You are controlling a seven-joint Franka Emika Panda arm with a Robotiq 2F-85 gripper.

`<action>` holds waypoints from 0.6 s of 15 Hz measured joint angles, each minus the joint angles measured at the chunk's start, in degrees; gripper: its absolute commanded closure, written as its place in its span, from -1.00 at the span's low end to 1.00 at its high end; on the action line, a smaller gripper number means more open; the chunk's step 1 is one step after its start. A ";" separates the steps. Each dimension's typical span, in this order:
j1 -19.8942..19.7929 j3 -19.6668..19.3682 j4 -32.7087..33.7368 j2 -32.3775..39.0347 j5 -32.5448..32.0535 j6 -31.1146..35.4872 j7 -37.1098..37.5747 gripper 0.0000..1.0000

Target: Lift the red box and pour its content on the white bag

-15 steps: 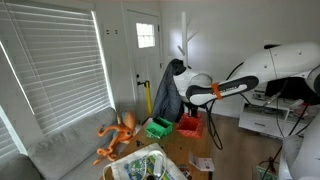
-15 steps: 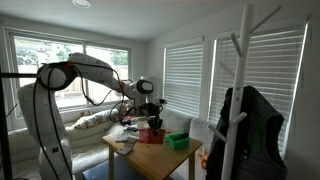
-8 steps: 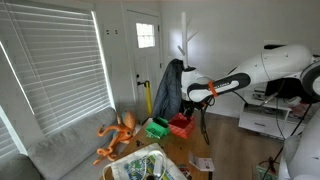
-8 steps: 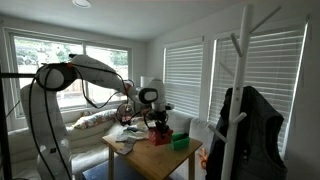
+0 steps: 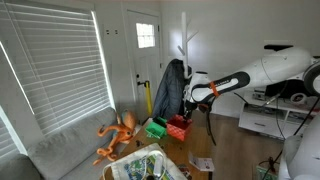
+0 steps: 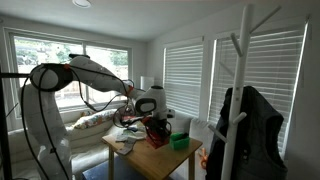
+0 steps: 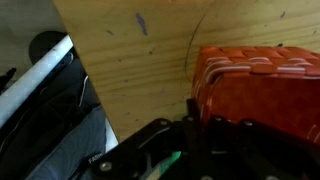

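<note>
Having carried the red box (image 5: 179, 127) up beside the green bin (image 5: 158, 128), pincer (image 7: 203, 122) at its wall, grip holding, lowering under way.

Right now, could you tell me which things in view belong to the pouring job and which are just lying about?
For the job: red box, white bag, gripper.
Lying about: green bin, orange toy, dark jacket.
</note>
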 measured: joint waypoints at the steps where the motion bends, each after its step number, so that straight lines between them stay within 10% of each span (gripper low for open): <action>1: -0.12 -0.10 0.00 -0.02 0.00 -0.58 -0.45 0.98; 9: -4.38 -1.31 0.00 1.36 -8.52 -1.46 -0.86 0.98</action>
